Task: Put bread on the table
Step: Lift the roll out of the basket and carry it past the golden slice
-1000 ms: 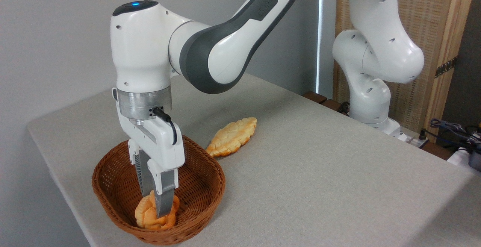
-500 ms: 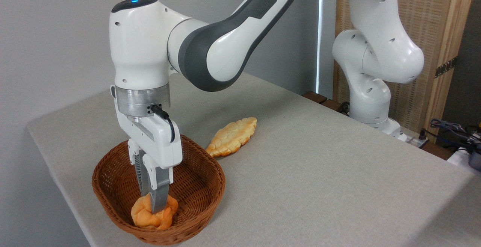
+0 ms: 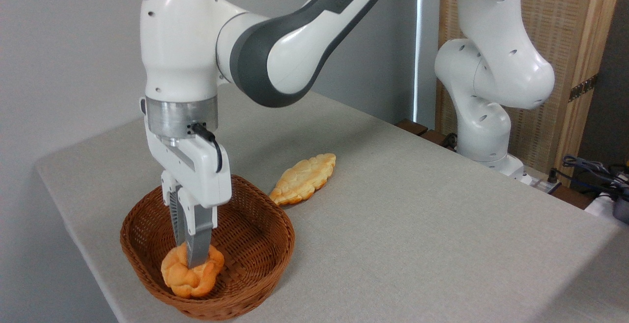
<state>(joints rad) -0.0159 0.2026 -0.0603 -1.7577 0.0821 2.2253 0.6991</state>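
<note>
Camera view: the fingers (image 3: 196,244) are pinched onto the bread (image 3: 191,274), a lumpy golden-orange bun, gripping it near its top inside the wicker basket (image 3: 265,244). Compared with a second ago, the gripper (image 3: 191,259) and wrist have risen and drifted slightly left, and the bun has come up with them and turned, now sitting higher against the basket's near-left wall; whether it has cleared the basket floor cannot be told. A long leaf-shaped pale bread (image 3: 304,178) lies unmoved on the grey-beige worktop (image 3: 417,224), just beyond the basket. Lettering on the arm's dark forearm panel is too faint to read.
</note>
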